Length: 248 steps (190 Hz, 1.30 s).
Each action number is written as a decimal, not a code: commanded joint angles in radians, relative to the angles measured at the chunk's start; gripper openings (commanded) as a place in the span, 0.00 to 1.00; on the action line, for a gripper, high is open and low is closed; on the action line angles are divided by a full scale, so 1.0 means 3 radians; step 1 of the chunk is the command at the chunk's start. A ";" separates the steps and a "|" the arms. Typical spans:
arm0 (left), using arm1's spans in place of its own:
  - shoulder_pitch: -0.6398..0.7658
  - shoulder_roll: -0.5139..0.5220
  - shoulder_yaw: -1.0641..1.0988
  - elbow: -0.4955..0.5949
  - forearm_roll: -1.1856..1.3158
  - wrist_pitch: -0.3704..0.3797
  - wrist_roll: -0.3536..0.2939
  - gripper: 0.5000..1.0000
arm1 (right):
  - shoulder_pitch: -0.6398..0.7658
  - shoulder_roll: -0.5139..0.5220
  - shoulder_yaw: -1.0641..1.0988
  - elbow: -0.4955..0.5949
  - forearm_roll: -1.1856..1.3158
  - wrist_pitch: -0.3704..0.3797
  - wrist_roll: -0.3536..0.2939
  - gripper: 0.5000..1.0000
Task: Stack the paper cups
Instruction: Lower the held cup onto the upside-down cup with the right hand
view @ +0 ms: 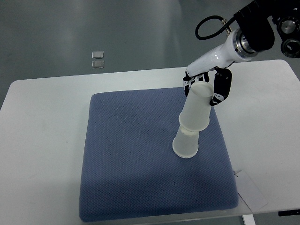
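Right hand [206, 86] clamped on inverted upper cup [197, 107], held above lower cup [186, 143]; blue mat [131, 159], 3 o'clock side.

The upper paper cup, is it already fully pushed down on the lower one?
No. The upper paper cup, upside down and tilted, is still above the lower cup, and the right hand grips it.
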 commanded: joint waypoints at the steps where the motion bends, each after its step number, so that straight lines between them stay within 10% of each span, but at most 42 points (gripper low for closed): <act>1: 0.0002 0.0000 0.0000 0.0000 0.0000 0.0000 0.0000 1.00 | -0.0021 0.0021 -0.0006 0.0000 0.0000 -0.0031 -0.0042 0.38; 248: 0.0002 0.0000 0.0000 0.0000 0.0000 0.0000 0.0000 1.00 | -0.0210 0.0118 0.0015 0.0010 0.0240 -0.0256 -0.0104 0.38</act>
